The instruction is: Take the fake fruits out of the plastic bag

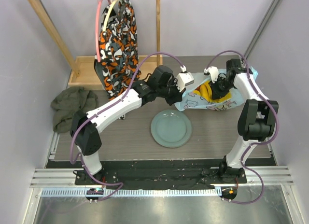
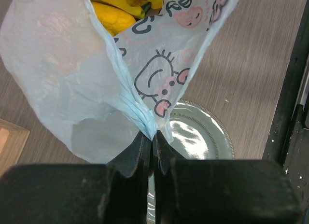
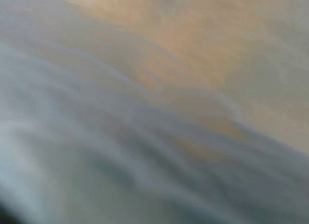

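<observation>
— Brown wood-grain counter (image 1: 120,132), pale walls round it. Where is the plastic bag?

— The plastic bag (image 1: 203,105) lies on the right half of the counter, towards the far edge. It is light blue with a pink cartoon print.

— And the fruits?

— Inside it. Yellow fruits (image 1: 206,90) show at the mouth, and the left wrist view looks into the bag (image 2: 63,64) at the same yellow fruits (image 2: 113,16).

— Left fingers?

— The left fingers (image 2: 140,149) are pressed together, pinching a gathered fold of the bag's edge.

— Right ones?

— The right arm (image 1: 251,89) reaches into the bag's mouth from the right edge. The right fingers are hidden in there, and the right wrist view is only blurred plastic with an orange tint, so I cannot tell how they stand.

— Anything else?

— A grey-green plate (image 1: 171,128) sits near the middle, just beside the bag on its near side. A patterned cloth (image 1: 118,45) hangs at the far edge, and a green cloth (image 1: 70,105) lies at the left edge.
</observation>
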You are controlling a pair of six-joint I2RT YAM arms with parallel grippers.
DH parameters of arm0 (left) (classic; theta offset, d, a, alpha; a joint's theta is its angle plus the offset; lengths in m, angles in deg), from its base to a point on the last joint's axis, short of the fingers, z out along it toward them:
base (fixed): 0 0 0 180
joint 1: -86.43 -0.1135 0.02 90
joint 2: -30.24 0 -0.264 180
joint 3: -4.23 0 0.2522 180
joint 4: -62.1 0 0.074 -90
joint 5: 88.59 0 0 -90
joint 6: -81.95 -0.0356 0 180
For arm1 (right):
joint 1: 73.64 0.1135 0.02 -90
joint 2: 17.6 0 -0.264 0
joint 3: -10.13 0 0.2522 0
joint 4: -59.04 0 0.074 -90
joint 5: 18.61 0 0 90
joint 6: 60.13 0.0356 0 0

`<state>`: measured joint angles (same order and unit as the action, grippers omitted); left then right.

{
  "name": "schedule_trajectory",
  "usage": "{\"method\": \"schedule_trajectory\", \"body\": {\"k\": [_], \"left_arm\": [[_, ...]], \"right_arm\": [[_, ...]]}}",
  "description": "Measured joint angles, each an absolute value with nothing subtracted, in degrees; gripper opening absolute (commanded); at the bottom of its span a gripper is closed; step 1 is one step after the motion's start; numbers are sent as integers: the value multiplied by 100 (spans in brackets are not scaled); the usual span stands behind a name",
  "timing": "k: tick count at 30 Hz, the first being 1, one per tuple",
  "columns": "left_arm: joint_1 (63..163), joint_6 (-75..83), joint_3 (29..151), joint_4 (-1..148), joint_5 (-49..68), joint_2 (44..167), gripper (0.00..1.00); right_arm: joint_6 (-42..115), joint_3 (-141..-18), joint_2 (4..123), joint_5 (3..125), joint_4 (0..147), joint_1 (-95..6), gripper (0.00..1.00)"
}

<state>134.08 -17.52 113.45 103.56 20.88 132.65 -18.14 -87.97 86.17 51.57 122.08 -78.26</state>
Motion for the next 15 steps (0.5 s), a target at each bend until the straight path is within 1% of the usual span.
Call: {"method": "schedule_trajectory", "body": {"k": [3, 6, 8, 9, 10, 11, 12, 13, 14, 15], "left_arm": [[13408, -1770, 11391, 10354, 2044, 13284, 9], [13408, -1824, 11448, 10369, 1994, 13311, 10], [13408, -1879, 11511, 10374, 1980, 13343, 16], [13408, -1901, 11570, 10380, 1974, 13376, 22], [13408, -1909, 11621, 10383, 1956, 13405, 42], [13408, -1907, 11697, 10387, 1937, 13442, 52], [13408, -1929, 11778, 10383, 1906, 13481, 72], [13408, -1923, 11841, 10380, 1869, 13505, 76], [13408, -1938, 11885, 10374, 1819, 13512, 78], [13408, -1940, 11916, 10378, 1768, 13512, 82]], "right_arm": [[-1770, -9063, 8602, 4838, 12457, -7826, 10], [-1646, -9664, 8457, 4451, 12820, -7826, 9], [-1569, -10119, 8206, 4191, 13056, -7826, 9], [-1513, -10287, 8033, 4069, 13124, -7826, 9], [-1473, -10384, 7876, 3975, 13161, -7826, 9], [-1386, -10484, 7675, 3872, 13207, -7826, 9], [-1316, -10565, 7520, 3785, 13253, -7826, 9], [-1207, -10707, 7338, 3665, 13351, -7826, 9], [-1128, -10827, 7216, 3568, 13430, -7826, 9], [-1030, -10947, 7102, 3457, 13502, -7826, 9]]}}
